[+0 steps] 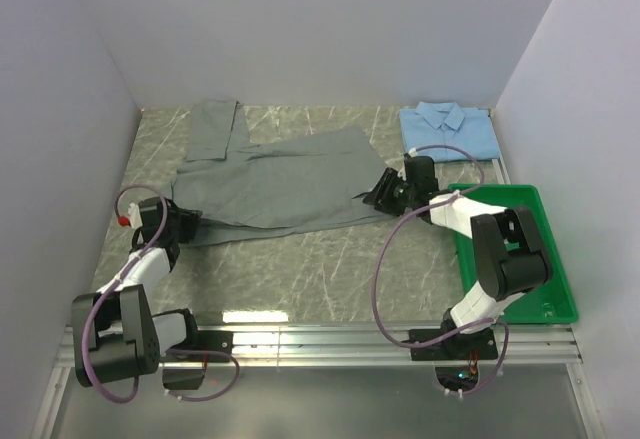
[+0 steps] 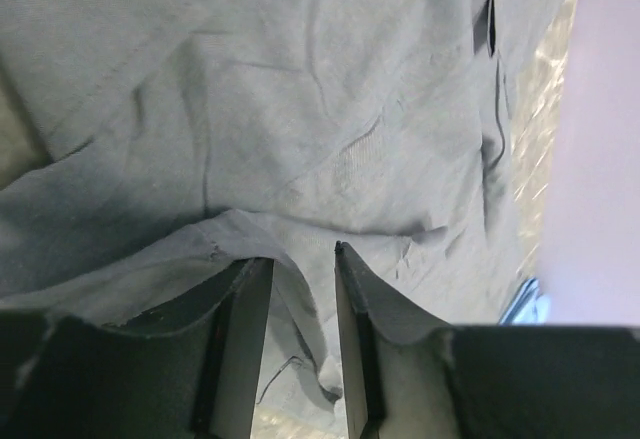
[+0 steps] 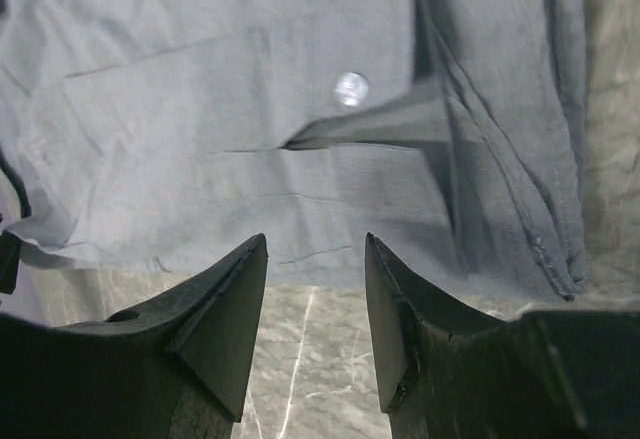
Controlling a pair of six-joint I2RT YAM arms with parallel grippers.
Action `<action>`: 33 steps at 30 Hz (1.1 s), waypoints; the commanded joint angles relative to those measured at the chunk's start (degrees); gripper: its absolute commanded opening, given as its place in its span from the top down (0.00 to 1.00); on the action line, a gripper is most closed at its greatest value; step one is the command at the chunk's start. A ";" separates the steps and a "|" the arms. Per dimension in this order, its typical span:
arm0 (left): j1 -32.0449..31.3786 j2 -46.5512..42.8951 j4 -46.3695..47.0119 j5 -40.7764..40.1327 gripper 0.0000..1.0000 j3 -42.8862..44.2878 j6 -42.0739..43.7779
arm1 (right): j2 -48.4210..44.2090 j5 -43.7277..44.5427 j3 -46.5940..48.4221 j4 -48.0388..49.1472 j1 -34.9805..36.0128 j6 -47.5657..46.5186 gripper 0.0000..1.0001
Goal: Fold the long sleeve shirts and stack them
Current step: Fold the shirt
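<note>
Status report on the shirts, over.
Left gripper open, grey shirt edge between fingers. Right gripper open at its other edge, empty. Blue shirt folded, far right. Nothing in the way.

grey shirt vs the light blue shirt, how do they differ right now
The grey shirt lies spread out across the middle; the light blue shirt is folded into a neat rectangle in the far right corner. The grey shirt covers far more surface than the light blue shirt. The left gripper and right gripper sit at the grey shirt's edges; neither is at the light blue shirt. Both are plain cloth shirts lying on the table.
</note>
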 commanded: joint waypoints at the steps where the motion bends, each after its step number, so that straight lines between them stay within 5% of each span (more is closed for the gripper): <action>1: 1.69 0.05 6.20 0.88 0.63 -2.26 -3.99 | 1.53 -0.40 -0.97 1.73 -0.86 3.08 0.49; 9: 3.10 -1.00 6.92 0.88 0.57 -5.95 -5.58 | 0.66 -0.39 -0.89 0.32 -2.36 2.65 0.49; 19: 3.10 -5.04 -18.38 -1.85 0.01 8.53 5.91 | -4.18 -9.17 4.20 2.59 -0.69 -0.08 0.49; 25: 2.49 -6.63 -25.87 -3.43 0.05 16.71 15.23 | 0.82 -15.86 8.68 8.56 3.00 2.91 0.48; 33: -8.23 -4.60 -23.86 -2.55 0.12 21.56 15.34 | 13.46 -17.88 19.85 13.06 14.77 8.09 0.47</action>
